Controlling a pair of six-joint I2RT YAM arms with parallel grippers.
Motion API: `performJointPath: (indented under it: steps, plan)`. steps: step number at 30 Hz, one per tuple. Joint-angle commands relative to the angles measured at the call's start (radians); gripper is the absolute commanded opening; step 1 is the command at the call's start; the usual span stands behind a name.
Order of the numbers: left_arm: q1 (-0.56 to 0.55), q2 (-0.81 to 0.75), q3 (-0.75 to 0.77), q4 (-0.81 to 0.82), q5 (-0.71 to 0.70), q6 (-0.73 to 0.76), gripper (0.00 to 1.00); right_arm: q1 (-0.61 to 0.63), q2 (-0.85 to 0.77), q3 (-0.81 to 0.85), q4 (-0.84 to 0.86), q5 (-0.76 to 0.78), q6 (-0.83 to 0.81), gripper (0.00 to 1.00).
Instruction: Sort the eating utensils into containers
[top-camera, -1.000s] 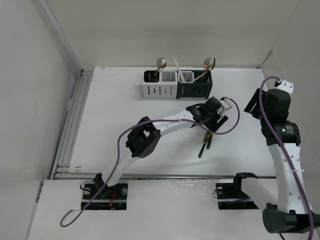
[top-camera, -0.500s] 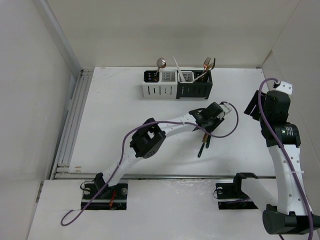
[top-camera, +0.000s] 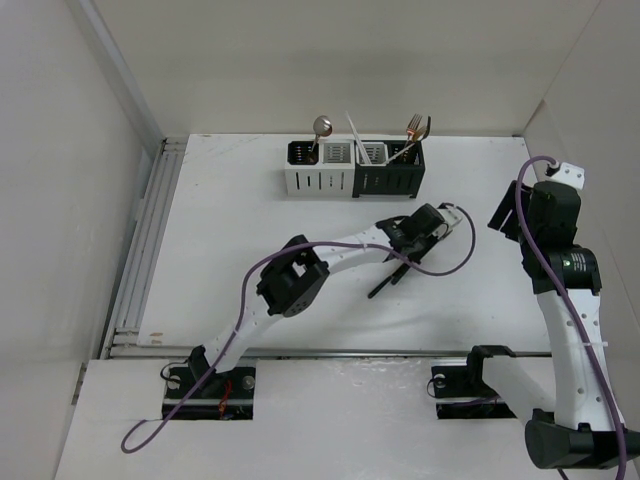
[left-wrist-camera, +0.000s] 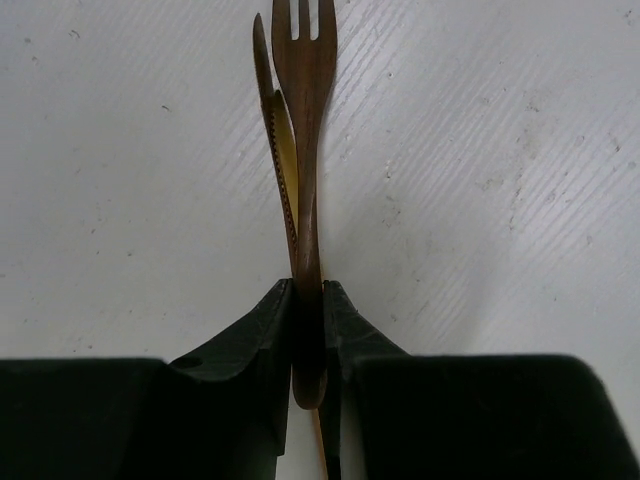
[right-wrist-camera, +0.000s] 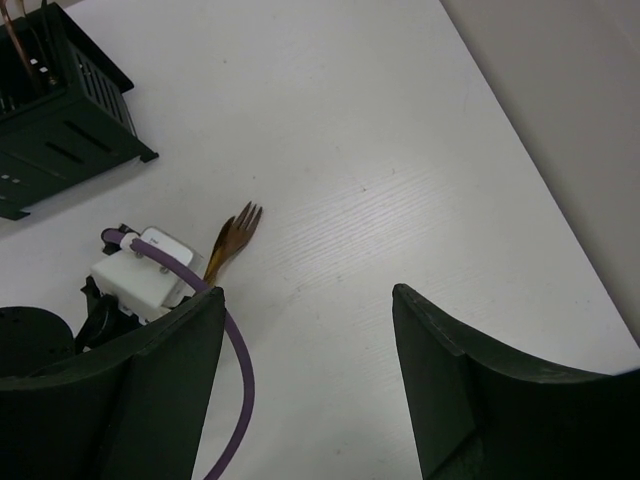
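Left wrist: my left end effector (left-wrist-camera: 307, 330) is clamped on fork (left-wrist-camera: 305, 60) and knife (left-wrist-camera: 280, 150) together, over the counter (left-wrist-camera: 500, 150), short of the containers (top-camera: 355, 168) — double pinch, so the knife could slip out or get mis-sorted.

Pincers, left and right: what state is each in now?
Left pincer: closed on the fork, knife alongside it.
Right pincer: open, holding nothing.

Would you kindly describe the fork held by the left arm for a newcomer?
On the white table, find the left gripper right of centre. The copper fork is clamped in its jaws; unlike the serrated knife alongside, it ends in tines.
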Motion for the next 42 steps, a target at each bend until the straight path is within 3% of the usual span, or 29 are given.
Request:
performJointPath:
  steps: [1,15,23,26,30,31,33,34,37,42]
  plan:
    - [-0.001,-0.125,-0.011,0.006,-0.015,0.034,0.00,-0.003,-0.013,0.001,0.013,0.019,-0.018,0.73]
    - [-0.001,-0.225,-0.049,0.007,-0.017,0.072,0.00,-0.003,-0.013,0.025,0.013,0.008,-0.018,0.75]
    - [0.078,-0.462,-0.199,0.064,-0.078,0.116,0.00,-0.003,0.074,0.268,0.024,-0.039,0.005,0.76]
    - [0.107,-0.583,-0.291,0.142,-0.099,0.172,0.00,-0.003,0.102,0.309,0.079,-0.151,0.014,0.84]
    - [0.129,-0.749,-0.457,0.298,-0.110,0.265,0.00,-0.003,0.189,0.288,0.131,-0.462,0.046,1.00]
    - [0.129,-0.780,-0.521,0.329,-0.110,0.282,0.00,-0.003,0.209,0.273,0.151,-0.620,0.059,1.00]
    - [0.129,-0.847,-0.572,0.395,-0.083,0.308,0.00,-0.003,0.238,0.187,0.278,-0.770,0.142,1.00]
    - [0.152,-0.869,-0.595,0.395,-0.061,0.295,0.00,-0.003,0.232,0.045,0.552,-0.942,0.286,1.00]
    - [0.172,-0.888,-0.615,0.406,-0.047,0.294,0.00,0.012,0.232,0.006,0.651,-0.963,0.371,1.00]
    - [0.183,-0.888,-0.626,0.415,0.002,0.274,0.00,0.095,0.296,0.085,0.679,-0.969,0.324,1.00]
